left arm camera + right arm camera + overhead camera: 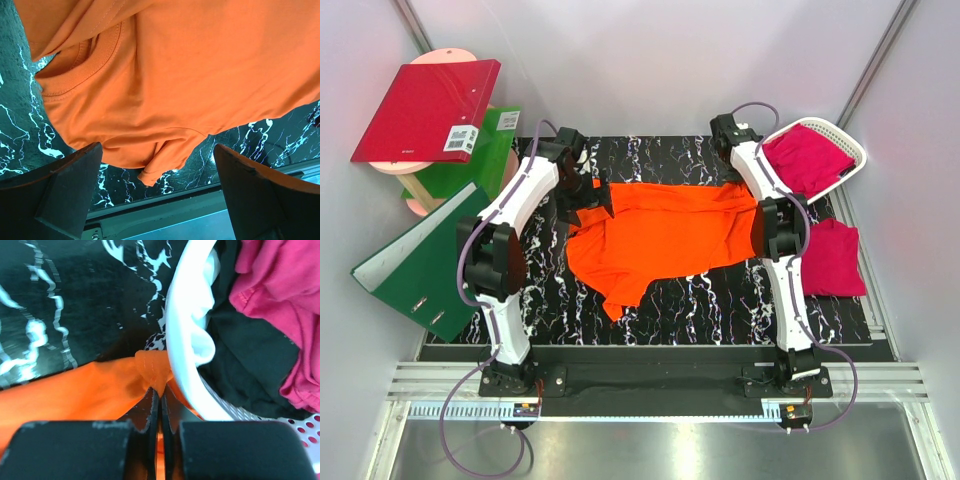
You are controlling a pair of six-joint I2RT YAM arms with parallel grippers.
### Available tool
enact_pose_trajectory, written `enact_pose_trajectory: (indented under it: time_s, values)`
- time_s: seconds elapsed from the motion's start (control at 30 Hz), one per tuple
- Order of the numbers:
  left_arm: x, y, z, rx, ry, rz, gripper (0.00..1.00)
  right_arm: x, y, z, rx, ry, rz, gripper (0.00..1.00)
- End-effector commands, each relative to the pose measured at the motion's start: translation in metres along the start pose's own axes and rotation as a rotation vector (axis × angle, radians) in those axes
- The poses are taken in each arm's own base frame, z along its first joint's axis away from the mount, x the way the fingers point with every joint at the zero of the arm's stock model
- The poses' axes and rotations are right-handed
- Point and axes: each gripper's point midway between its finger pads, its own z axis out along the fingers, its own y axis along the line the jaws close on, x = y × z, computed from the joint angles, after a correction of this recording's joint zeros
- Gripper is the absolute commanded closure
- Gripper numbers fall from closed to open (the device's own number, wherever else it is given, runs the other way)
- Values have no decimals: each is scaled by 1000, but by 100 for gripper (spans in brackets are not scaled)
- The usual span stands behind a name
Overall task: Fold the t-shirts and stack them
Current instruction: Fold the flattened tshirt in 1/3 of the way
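An orange t-shirt lies crumpled across the middle of the black marbled mat. My right gripper is shut on a hem corner of the orange t-shirt, right against the white basket's rim. My left gripper is open above the shirt's collar and sleeve side, with nothing between its fingers; in the top view it hovers at the shirt's far left corner. One magenta t-shirt fills the basket. Another magenta t-shirt lies folded at the mat's right edge.
A red binder and two green binders lean on a pink stand at the left. Dark cloth lies in the basket under the magenta shirt. White walls close in on both sides.
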Motion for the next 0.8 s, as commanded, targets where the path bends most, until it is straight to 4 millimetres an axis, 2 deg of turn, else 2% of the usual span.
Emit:
enact_pose_trajectory:
  time_s: [0.0,0.07,0.27,0.47,0.53,0.57,0.6,0.63,0.7,0.73,0.77]
  values:
    - [-4,-6,-14,27,-39,5,1,-7,-12,17,104,-38,9,96]
    - [-3,-6,-15,30,-36,0,1,-11,-17,18,130,-52,33,99]
    - [1,-4,-21,18,-45,-14,1,-27,-17,30,87,-82,94,100]
    - [9,0,-22,9,-39,-19,1,-40,-30,39,19,-90,147,94]
    - [11,-2,-23,11,-39,-13,1,-47,-38,43,-7,-99,171,75]
    - [12,-2,-23,12,-36,-12,1,-50,-36,41,-51,-97,181,60]
    - [12,-2,-24,10,-42,-7,1,-53,-39,38,-59,-102,196,40]
    - [12,-3,-25,10,-46,-3,1,-56,-40,34,-70,-107,202,34]
    - [11,-5,-23,19,-52,7,1,-71,-44,7,-102,-145,219,29]
    - [12,-6,-19,21,-44,9,1,-72,-44,-2,-116,-149,216,27]
    - [9,-8,-17,26,-49,9,1,-86,-52,-28,-126,-194,229,26]
